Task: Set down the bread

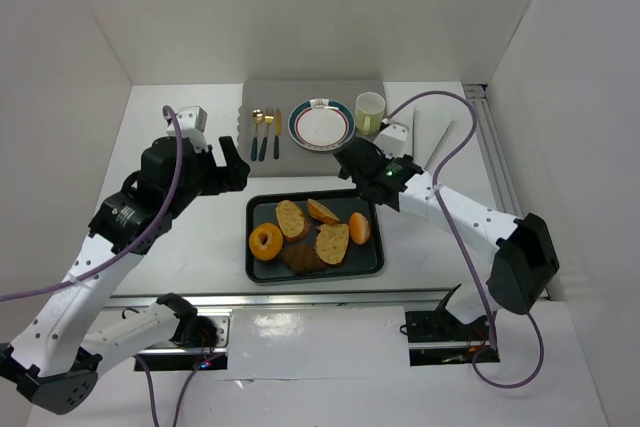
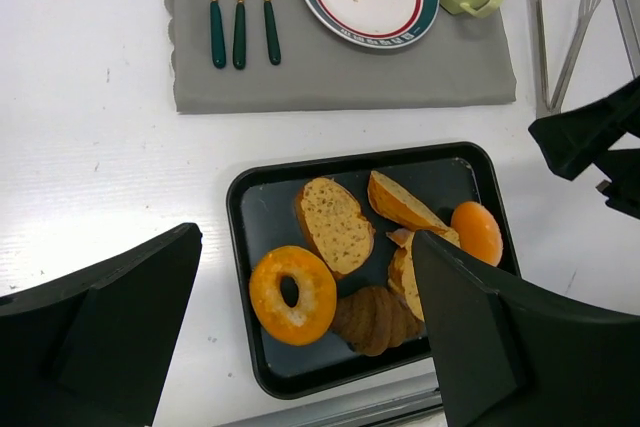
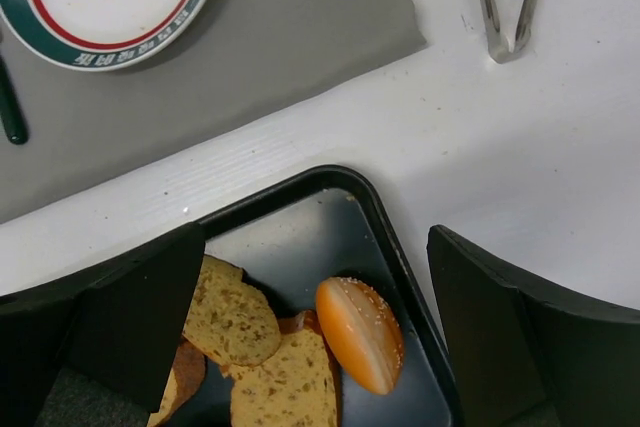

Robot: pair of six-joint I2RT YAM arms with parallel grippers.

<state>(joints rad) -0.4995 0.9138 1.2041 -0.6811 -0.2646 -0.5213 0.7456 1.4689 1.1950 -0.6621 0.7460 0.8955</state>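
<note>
Bread (image 1: 332, 243) lies all together in the dark tray (image 1: 251, 265) near my bases: the ring bagel (image 2: 293, 294) at the tray's 9 o'clock, the croissant (image 2: 375, 319) at 6, the toasted slices (image 2: 335, 224) through the middle, and the small orange roll (image 3: 360, 332) at 3 o'clock. None of it is on the plate (image 1: 322, 124), which sits on the grey placemat (image 1: 270, 97) at 12 o'clock from the tray. My right gripper (image 3: 315, 232) hangs above the tray's 1 o'clock corner, fingers spread as wide as they go and nothing between them. My left gripper (image 2: 305, 237) hovers off the tray's 10 o'clock, likewise wide open and empty. The roll looks like the nearest piece, so I judge the step in hand is to fetch it with the right. To do that well I'd shift toward 6 o'clock until the roll is centred between my fingers and turn them to span its short width. Then I'd come straight down without catching the tray wall or the slice just beside the roll, and close gently, since a rounded crust may slip out. The plate seems the likely place for it, though the task does not say.
</note>
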